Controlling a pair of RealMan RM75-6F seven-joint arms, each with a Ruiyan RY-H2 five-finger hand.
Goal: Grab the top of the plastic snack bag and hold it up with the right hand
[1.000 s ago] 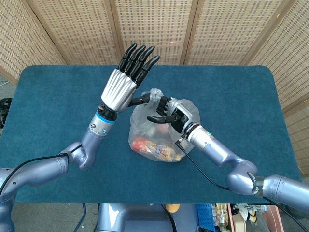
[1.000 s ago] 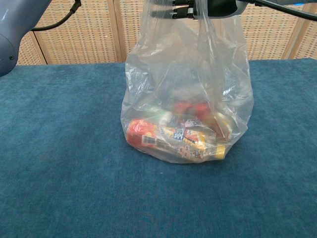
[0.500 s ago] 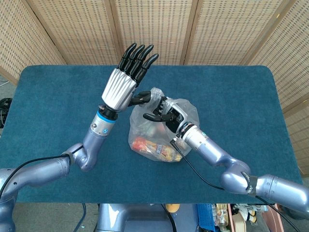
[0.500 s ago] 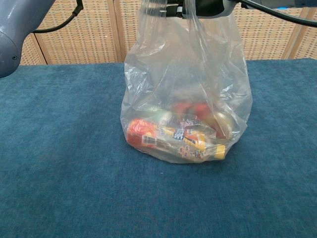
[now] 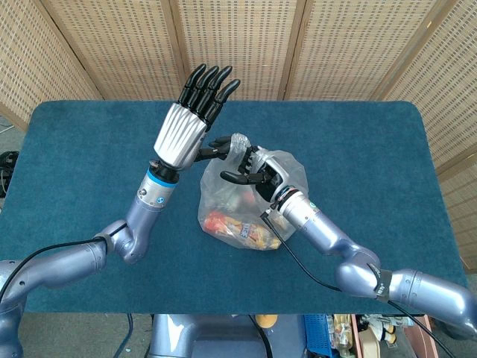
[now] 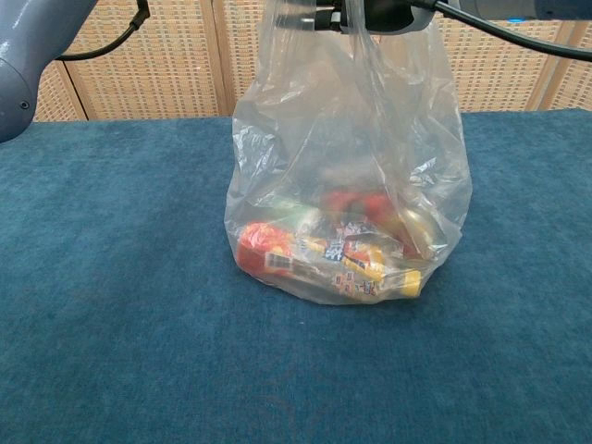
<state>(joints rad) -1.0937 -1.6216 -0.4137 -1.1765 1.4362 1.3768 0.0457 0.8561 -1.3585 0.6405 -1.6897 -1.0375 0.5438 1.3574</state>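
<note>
1. Clear plastic formed the snack bag (image 5: pixel 246 201), which stood upright near the middle of a bench (image 5: pixel 74 149) covered in dark blue carpet-like fabric.
2. Its bottom rested on the bench, and the chest view showed the bag (image 6: pixel 347 166) stretched tall, with its gathered top reaching up to the upper edge of the picture.
3. Snack packets (image 6: pixel 324 254) in red, orange and yellow wrappers lay in a heap at the bottom of the bag.
4. The right hand (image 5: pixel 257 173) was at the bag's top, its black fingers nearly straight under the looped plastic and holding it.
5. The left hand (image 5: pixel 195 112) was raised just beside the bag's top, fingers straight, close together and pointing upward, with nothing in it.
6. The thumb of the left hand reached toward the bunched plastic; whether it touched could not be told.
7. Both silver-grey arms came in from the near edge of the bench, the left arm (image 5: pixel 112 239) bent at the elbow and the right arm (image 5: pixel 350 261) trailing a black cable.
8. Woven cane screens (image 5: pixel 246 41) stood behind the bench.
</note>
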